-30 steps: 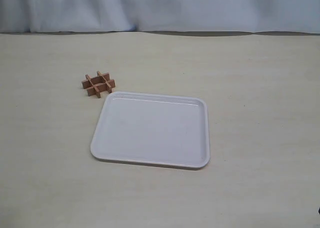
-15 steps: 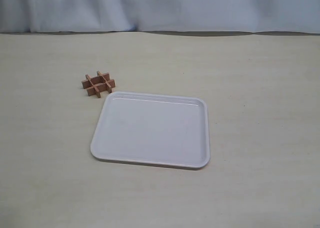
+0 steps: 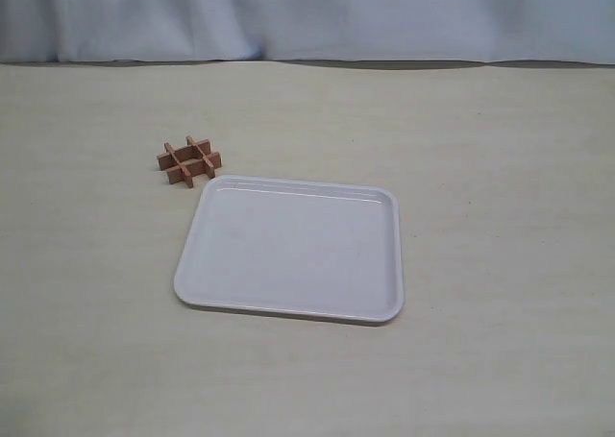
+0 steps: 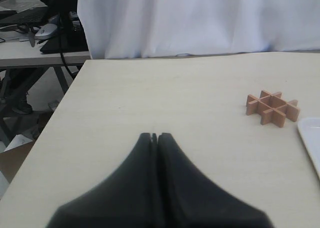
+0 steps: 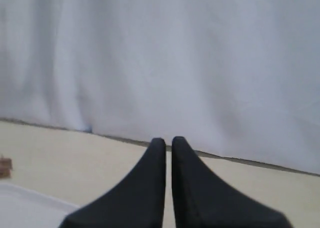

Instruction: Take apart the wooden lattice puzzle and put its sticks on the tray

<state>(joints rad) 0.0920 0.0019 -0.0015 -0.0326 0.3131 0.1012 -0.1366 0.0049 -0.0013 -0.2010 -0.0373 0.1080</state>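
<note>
The wooden lattice puzzle [image 3: 190, 160] sits whole on the table, just off the far left corner of the white tray [image 3: 207, 293], which holds nothing. The left wrist view shows the puzzle [image 4: 272, 107] some way off from my left gripper [image 4: 154, 136], whose black fingers are pressed together and empty; a corner of the tray [image 4: 311, 138] shows beside the puzzle. My right gripper [image 5: 168, 140] is held above the table facing the white curtain, its fingers nearly touching with nothing between them. A bit of the puzzle [image 5: 4, 167] and the tray's rim [image 5: 35, 195] show at that view's edge. Neither gripper appears in the exterior view.
A white curtain [image 3: 307, 14] hangs along the table's far edge. In the left wrist view the table's side edge [image 4: 55, 112] drops off to a floor with a second desk [image 4: 30, 47] and cables beyond it.
</note>
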